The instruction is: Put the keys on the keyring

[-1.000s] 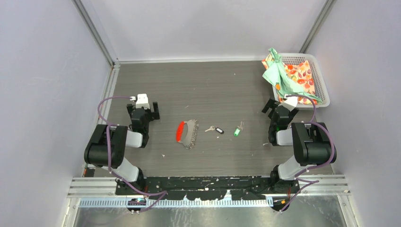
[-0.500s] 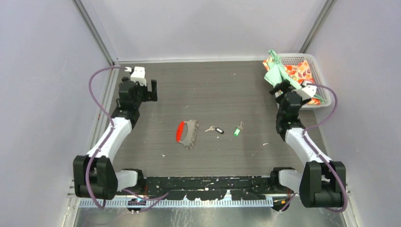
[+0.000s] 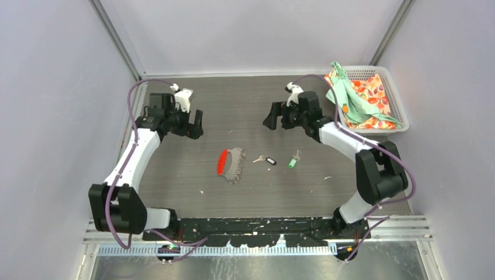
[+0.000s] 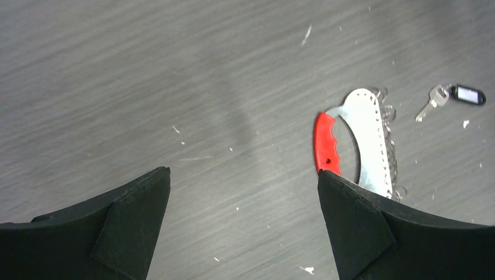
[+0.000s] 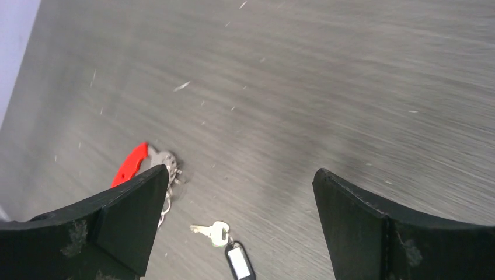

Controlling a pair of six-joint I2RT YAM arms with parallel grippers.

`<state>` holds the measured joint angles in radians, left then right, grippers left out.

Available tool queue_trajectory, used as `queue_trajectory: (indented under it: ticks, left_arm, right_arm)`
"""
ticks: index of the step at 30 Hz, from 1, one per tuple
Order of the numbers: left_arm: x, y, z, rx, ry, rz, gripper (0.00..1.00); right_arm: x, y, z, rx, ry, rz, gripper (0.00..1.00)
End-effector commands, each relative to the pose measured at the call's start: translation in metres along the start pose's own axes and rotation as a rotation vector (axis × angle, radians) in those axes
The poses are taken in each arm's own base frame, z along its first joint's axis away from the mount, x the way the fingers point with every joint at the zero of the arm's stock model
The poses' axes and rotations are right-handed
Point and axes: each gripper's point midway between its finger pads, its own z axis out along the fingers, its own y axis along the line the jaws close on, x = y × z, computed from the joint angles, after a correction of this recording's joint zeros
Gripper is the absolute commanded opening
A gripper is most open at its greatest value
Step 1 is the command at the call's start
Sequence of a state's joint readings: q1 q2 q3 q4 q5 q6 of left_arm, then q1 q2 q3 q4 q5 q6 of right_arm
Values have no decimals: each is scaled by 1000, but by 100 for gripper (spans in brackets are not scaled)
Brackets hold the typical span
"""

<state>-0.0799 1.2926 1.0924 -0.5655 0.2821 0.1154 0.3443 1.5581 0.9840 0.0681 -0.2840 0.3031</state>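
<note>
A: How do the grippers stand?

B: The left gripper (image 3: 196,125) has its jaws spread wide with nothing between them, over the far left of the table (image 3: 245,99). The right gripper (image 3: 271,116) is just as wide and just as empty, over the far middle, pointing left.

A: And the keyring?

B: The keyring (image 3: 231,165) lies flat on the table, near of both grippers and between them, its red tab (image 3: 222,162) on the left side. In the left wrist view it sits just off the right fingertip, not touching.

A: The keys?

B: The black-tag key (image 3: 266,159) lies just right of the keyring, apart from it. The green-tag key (image 3: 293,160) is further right. Both are near of the right gripper and well apart from it.

A: What has changed since a second ago?

B: Both grippers were lower over the table. Now they are higher, and the right gripper has swung away from the basket toward the middle. The keyring and keys have not moved.

A: The basket?

B: The white basket (image 3: 399,108) sits in the far right corner. A green cloth (image 3: 344,93) drapes over its left rim, on top of a floral cloth (image 3: 373,96).
</note>
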Motion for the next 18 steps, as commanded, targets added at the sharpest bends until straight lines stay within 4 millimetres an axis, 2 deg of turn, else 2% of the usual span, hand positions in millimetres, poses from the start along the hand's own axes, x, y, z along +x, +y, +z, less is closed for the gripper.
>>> queue_trajectory:
  ticks: [1,5,9,16,18]
  left_arm:
    - [16,-13,-1,98,113,-11,100]
    - [23,-16,9,136,173,-41,100]
    - [28,-18,12,149,201,-62,99]
    - [33,-11,13,121,215,-54,98]
    - [34,-11,14,123,220,-56,97]
  right_arm:
    - [19,42,8,-241,154,-120,100]
    - [47,65,25,-345,279,-218,99]
    - [79,76,45,-391,394,-332,90]
    - [98,85,69,-412,427,-376,78]
    - [102,90,75,-419,430,-395,78]
